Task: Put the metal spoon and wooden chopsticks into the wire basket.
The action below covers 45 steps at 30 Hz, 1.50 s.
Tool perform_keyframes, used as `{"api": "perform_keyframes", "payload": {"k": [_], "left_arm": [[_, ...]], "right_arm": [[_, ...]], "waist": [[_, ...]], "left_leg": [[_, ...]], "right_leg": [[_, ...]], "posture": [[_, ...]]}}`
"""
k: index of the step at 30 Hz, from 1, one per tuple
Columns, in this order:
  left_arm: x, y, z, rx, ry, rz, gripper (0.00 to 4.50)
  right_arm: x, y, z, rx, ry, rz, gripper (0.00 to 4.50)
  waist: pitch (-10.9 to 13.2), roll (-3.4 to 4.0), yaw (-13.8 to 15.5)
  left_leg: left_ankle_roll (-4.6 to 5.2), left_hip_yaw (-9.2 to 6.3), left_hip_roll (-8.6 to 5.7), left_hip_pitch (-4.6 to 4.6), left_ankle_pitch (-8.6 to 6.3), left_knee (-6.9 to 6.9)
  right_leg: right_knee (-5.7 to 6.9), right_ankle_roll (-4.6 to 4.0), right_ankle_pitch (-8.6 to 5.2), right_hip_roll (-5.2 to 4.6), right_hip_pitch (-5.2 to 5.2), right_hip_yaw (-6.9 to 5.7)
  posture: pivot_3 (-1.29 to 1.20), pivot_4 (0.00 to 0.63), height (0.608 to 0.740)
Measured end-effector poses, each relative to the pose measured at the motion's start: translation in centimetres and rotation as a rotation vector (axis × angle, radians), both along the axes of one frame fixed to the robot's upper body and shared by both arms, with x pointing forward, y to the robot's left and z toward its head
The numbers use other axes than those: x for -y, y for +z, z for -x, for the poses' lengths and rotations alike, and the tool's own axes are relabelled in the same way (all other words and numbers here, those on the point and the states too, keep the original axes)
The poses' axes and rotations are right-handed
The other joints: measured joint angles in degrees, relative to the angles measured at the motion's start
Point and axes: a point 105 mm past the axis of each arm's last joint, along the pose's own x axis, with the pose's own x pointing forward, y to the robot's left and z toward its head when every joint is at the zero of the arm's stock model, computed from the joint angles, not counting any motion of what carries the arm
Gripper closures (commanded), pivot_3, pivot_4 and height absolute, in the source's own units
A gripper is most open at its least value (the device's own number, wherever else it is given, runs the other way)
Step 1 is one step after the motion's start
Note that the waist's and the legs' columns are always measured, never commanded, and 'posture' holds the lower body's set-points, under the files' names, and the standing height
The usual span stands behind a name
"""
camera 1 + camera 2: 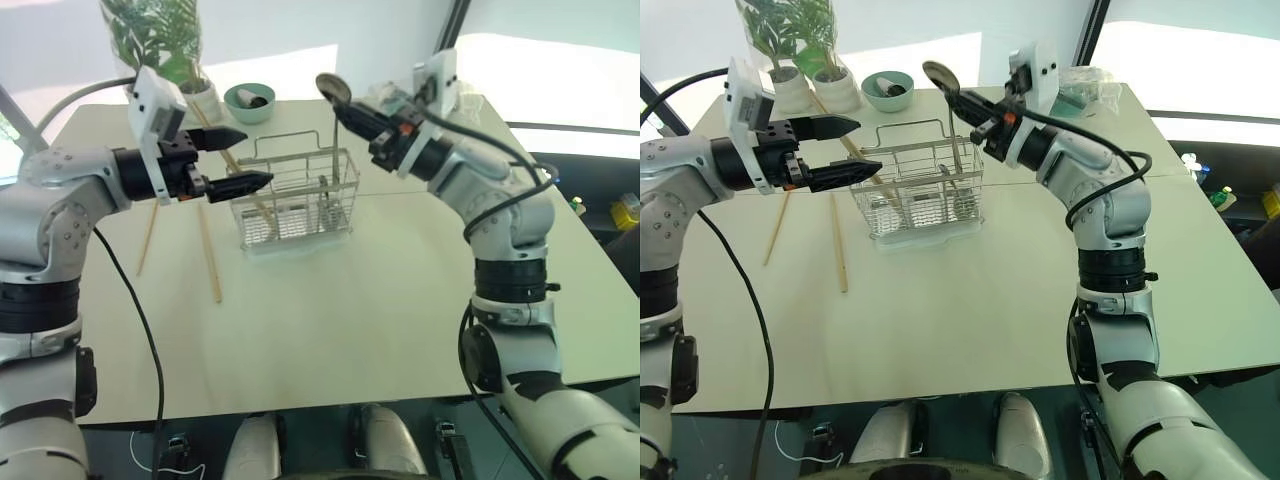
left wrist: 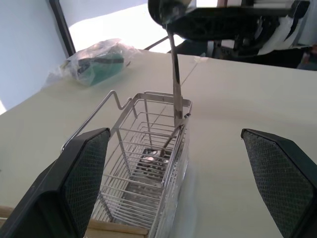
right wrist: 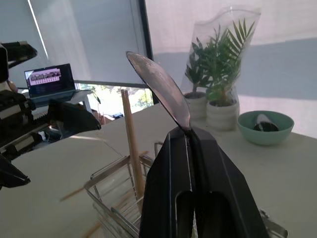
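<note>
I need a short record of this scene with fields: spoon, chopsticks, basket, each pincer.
metal spoon: gripped near its bowl, handle down inside the basket
wire basket: upright on the table, two chopsticks leaning in it
wooden chopsticks: two lying on the table, left of the basket
right pincer: closed on the spoon
left pincer: open, empty, beside the basket

Shiny silver metal spoon [image 1: 331,90], silver wire-grid basket [image 1: 296,200], tan wooden chopsticks [image 1: 208,252] on a pale cream tabletop [image 1: 380,300]; teal round bowl [image 1: 249,101]; black end effector fingers [image 1: 240,184].
</note>
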Motion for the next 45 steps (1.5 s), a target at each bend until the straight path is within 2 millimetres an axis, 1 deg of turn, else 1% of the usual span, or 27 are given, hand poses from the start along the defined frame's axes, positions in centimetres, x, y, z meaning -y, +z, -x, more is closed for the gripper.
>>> {"api": "perform_keyframes", "payload": {"k": [3, 4, 7, 11, 15, 16, 17, 18, 19, 20, 22, 23, 24, 25, 26, 29, 31, 33, 34, 36, 39, 42, 45], "left_arm": [[0.0, 0.1, 0.0, 0.003, -0.001, 0.000, 0.00], [0.0, 0.1, 0.0, 0.003, -0.001, 0.000, 0.00], [0.0, 0.1, 0.0, 0.003, -0.002, 0.000, 0.00], [-0.1, 0.1, -0.1, 0.000, 0.000, 0.003, 0.00], [-0.1, 0.1, -0.1, 0.005, 0.003, 0.005, 0.00], [-0.2, 0.2, -0.1, 0.008, 0.009, 0.005, 0.00], [-0.7, 0.5, -0.2, 0.017, 0.028, 0.006, 0.00], [-1.0, 0.7, -0.2, 0.024, 0.041, 0.010, 0.00], [-1.6, 1.2, -0.2, 0.040, 0.072, 0.013, 0.00], [-2.4, 1.6, -0.2, 0.053, 0.104, 0.020, 0.00], [-4.0, 2.5, -0.4, 0.079, 0.186, 0.043, 0.00], [-5.0, 2.9, -0.6, 0.087, 0.237, 0.060, 0.00], [-6.2, 3.2, -0.9, 0.089, 0.302, 0.074, 0.00], [-7.1, 3.3, -1.3, 0.088, 0.363, 0.086, 0.00], [-9.0, 3.4, -2.0, 0.078, 0.471, 0.111, 0.00], [-13.4, 2.6, -3.8, 0.004, 0.729, 0.158, 0.00], [-15.5, 1.3, -4.6, -0.047, 0.861, 0.138, 0.00], [-16.3, -0.9, -5.9, -0.151, 0.959, 0.081, 0.00], [-16.6, -1.6, -6.2, -0.180, 0.986, 0.065, 0.00], [-16.7, -4.1, -7.7, -0.296, 1.057, 0.032, 0.00], [-16.9, -7.3, -9.0, -0.425, 1.114, -0.023, 0.00], [-16.2, -9.0, -10.1, -0.478, 1.122, -0.049, 0.00], [-15.7, -9.4, -10.9, -0.461, 1.118, -0.078, 0.00]], "right_arm": [[-0.1, -1.1, -0.5, -0.008, -0.045, 0.018, 1.54], [0.0, -1.3, -0.7, -0.008, -0.063, 0.018, 1.09], [0.4, -1.2, -1.2, -0.005, -0.100, 0.011, 1.09], [1.0, -0.4, -1.6, 0.014, -0.121, 0.013, 1.09], [2.0, 1.1, -1.5, 0.061, -0.125, 0.035, 1.09], [2.7, 1.9, -1.3, 0.088, -0.112, 0.060, 1.09], [3.6, 3.3, -0.8, 0.133, -0.093, 0.091, 1.09], [4.0, 4.1, -0.5, 0.158, -0.088, 0.093, 1.09], [4.8, 5.6, 0.6, 0.205, -0.035, 0.111, 1.09], [5.3, 6.6, 1.6, 0.243, 0.003, 0.129, 1.09], [5.9, 7.6, 4.1, 0.303, 0.106, 0.198, 1.09], [6.0, 7.4, 5.3, 0.314, 0.159, 0.243, 1.09], [6.2, 6.8, 6.4, 0.309, 0.212, 0.282, 1.09], [6.4, 5.9, 7.1, 0.290, 0.244, 0.316, 1.09], [6.7, 4.4, 7.9, 0.245, 0.289, 0.351, 1.09], [6.9, 1.3, 9.0, 0.146, 0.337, 0.387, 1.09], [6.9, -0.4, 9.6, 0.107, 0.352, 0.408, 1.09], [6.9, -1.8, 10.0, 0.076, 0.352, 0.434, 1.09], [6.8, -2.1, 10.2, 0.071, 0.356, 0.440, 1.09], [6.8, -3.1, 10.6, 0.058, 0.357, 0.465, 1.09], [6.9, -4.4, 11.3, 0.045, 0.361, 0.516, 1.09], [7.0, -4.5, 11.6, 0.047, 0.361, 0.544, 1.09], [6.9, -4.0, 12.0, 0.063, 0.365, 0.544, 1.09]], "waist": [[0.00, 0.00, 0.15], [0.00, 0.00, 0.24], [0.00, 0.00, 0.35], [0.01, 0.01, 0.24], [0.01, 0.02, 0.29], [0.07, 0.05, 0.37], [0.11, 0.04, 0.41], [0.10, 0.02, 0.37], [0.10, 0.01, 0.37], [0.10, 0.01, 0.36], [0.08, -0.02, 0.35], [0.05, -0.06, 0.37], [0.03, -0.09, 0.38], [0.02, -0.12, 0.39], [0.02, -0.14, 0.41], [0.05, -0.25, 0.41], [0.04, -0.28, 0.49], [-0.01, -0.37, 1.03], [-0.01, -0.38, 1.13], [-0.03, -0.48, 1.79], [-0.04, -0.60, 1.94], [0.02, -0.78, 1.83], [0.05, -0.91, 1.67]], "left_leg": [[0.00, 0.00, 0.00, -0.01, 0.00, 0.00], [0.00, 0.00, 0.00, -0.03, 0.00, 0.01], [0.00, 0.00, -0.01, -0.03, 0.00, 0.01], [0.00, -0.01, 0.00, -0.03, 0.00, -0.01], [0.00, -0.01, 0.00, -0.04, 0.00, -0.01], [0.00, -0.01, -0.01, -0.07, 0.00, 0.00], [0.00, -0.01, -0.02, -0.09, 0.00, 0.00], [0.01, -0.01, -0.01, -0.09, -0.01, -0.02], [0.03, -0.01, -0.01, -0.08, -0.02, -0.03], [0.04, -0.01, -0.01, -0.05, -0.03, -0.10], [0.14, -0.02, 0.01, -0.03, -0.08, -0.14], [0.15, -0.02, 0.01, 0.00, -0.09, -0.17], [0.15, -0.02, 0.01, 0.01, -0.09, -0.16], [0.15, -0.01, 0.01, 0.02, -0.09, -0.16], [0.15, -0.01, 0.01, 0.04, -0.09, -0.09], [0.14, 0.02, 0.00, 0.10, -0.09, -0.01], [0.13, 0.02, 0.00, 0.19, -0.08, 0.02], [0.13, 0.00, 0.00, 0.20, -0.08, 0.05], [0.12, 0.03, -0.01, 0.19, -0.08, 0.05], [0.13, 0.03, -0.02, 0.14, -0.08, 0.05], [0.12, 0.03, -0.04, -0.07, -0.08, 0.05], [0.13, 0.07, -0.05, -0.12, -0.08, 0.05], [0.13, 0.07, -0.04, -0.09, -0.08, 0.02]], "right_leg": [[-0.01, 0.00, 0.00, 0.00, 0.01, 0.00], [-0.02, 0.00, 0.00, 0.00, 0.01, 0.00], [-0.06, 0.00, 0.00, 0.00, 0.02, 0.00], [-0.05, 0.00, 0.00, 0.00, 0.01, 0.00], [-0.06, 0.00, 0.00, 0.00, 0.01, 0.00], [-0.08, 0.00, 0.00, 0.00, 0.00, 0.00], [-0.10, 0.00, 0.00, 0.00, 0.00, 0.00], [-0.11, 0.00, 0.00, 0.00, 0.00, 0.00], [-0.12, 0.00, 0.00, 0.00, 0.00, 0.00], [-0.13, 0.01, -0.01, 0.00, 0.00, 0.00], [-0.13, 0.01, -0.02, 0.02, 0.00, 0.00], [-0.14, 0.02, -0.03, 0.02, 0.01, 0.00], [-0.13, 0.03, -0.04, 0.02, 0.02, -0.01], [-0.16, 0.03, -0.04, 0.02, 0.05, 0.00], [-0.18, 0.04, -0.03, 0.01, 0.08, 0.00], [-0.21, 0.05, -0.04, -0.03, 0.09, 0.00], [-0.19, 0.05, -0.05, -0.04, 0.13, 0.00], [-0.17, 0.05, -0.06, -0.03, 0.17, 0.00], [-0.19, 0.05, -0.05, -0.03, 0.15, 0.00], [-0.20, 0.05, -0.05, -0.04, 0.13, 0.00], [-0.18, 0.05, -0.04, -0.03, 0.04, -0.01], [-0.18, 0.06, -0.03, -0.03, 0.00, -0.01], [-0.18, 0.06, -0.03, -0.03, -0.03, -0.02]], "posture": [[0.00, 0.150, 0.717], [0.00, 0.150, 0.717], [0.00, 0.150, 0.717], [0.00, 0.150, 0.717], [0.00, 0.150, 0.717], [0.00, 0.150, 0.717], [0.00, 0.150, 0.717], [0.00, 0.150, 0.717], [0.00, 0.150, 0.717], [0.00, 0.150, 0.717], [0.00, 0.150, 0.717], [0.00, 0.150, 0.717], [0.00, 0.150, 0.717], [0.00, 0.150, 0.717], [0.00, 0.150, 0.717], [0.00, 0.150, 0.717], [0.00, 0.150, 0.717], [0.00, 0.150, 0.717], [0.00, 0.150, 0.717], [0.00, 0.150, 0.717], [0.00, 0.150, 0.717], [0.00, 0.150, 0.717], [0.00, 0.150, 0.717]]}}
